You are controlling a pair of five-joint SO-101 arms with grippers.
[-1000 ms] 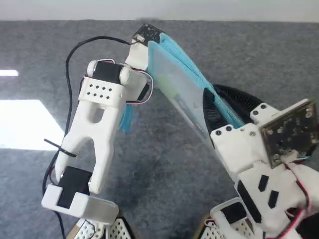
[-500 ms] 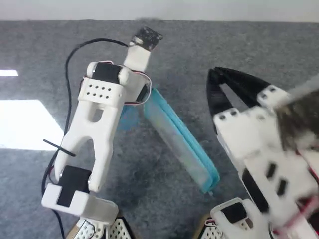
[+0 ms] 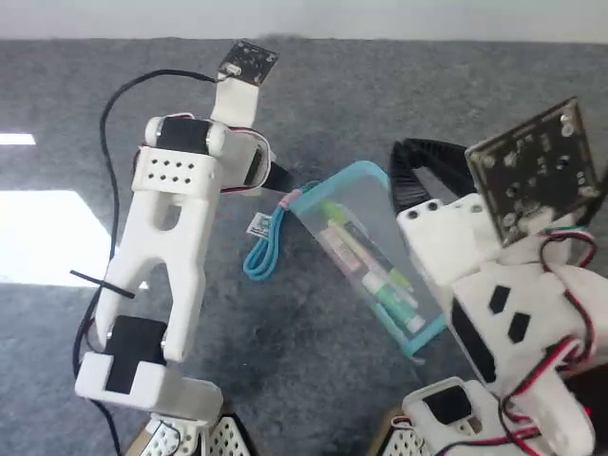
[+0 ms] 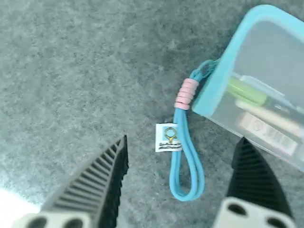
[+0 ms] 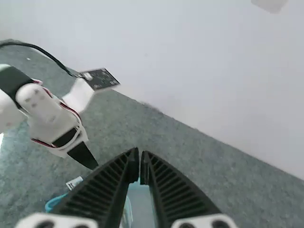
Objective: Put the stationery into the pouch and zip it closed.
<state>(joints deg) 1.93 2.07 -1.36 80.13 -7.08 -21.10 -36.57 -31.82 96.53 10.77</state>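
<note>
The clear pouch (image 3: 353, 245) with teal edging lies flat on the grey mat, free of both grippers. Pens and a green marker (image 3: 375, 271) show through its side. Its blue loop strap (image 3: 266, 249) with pink beads (image 4: 186, 93) and a small white tag (image 4: 168, 138) trails off one corner. My left gripper (image 4: 178, 166) hangs open just above the strap, a finger on either side, touching nothing; the pouch (image 4: 266, 80) sits beyond it. My right gripper (image 5: 139, 164) is shut on nothing and raised above the pouch's far end, seen in the high view as black fingers (image 3: 418, 171).
Grey carpet-like mat (image 3: 380, 95) covers the table, with a white wall behind. A bright patch (image 3: 47, 237) lies at the left edge. The left arm's white body (image 5: 45, 118) and black cable (image 3: 123, 104) stand near the strap.
A second ago both grippers held the pouch up off the mat. It has dropped and lies flat; both grippers have let go, and the right arm has shifted only slightly.
</note>
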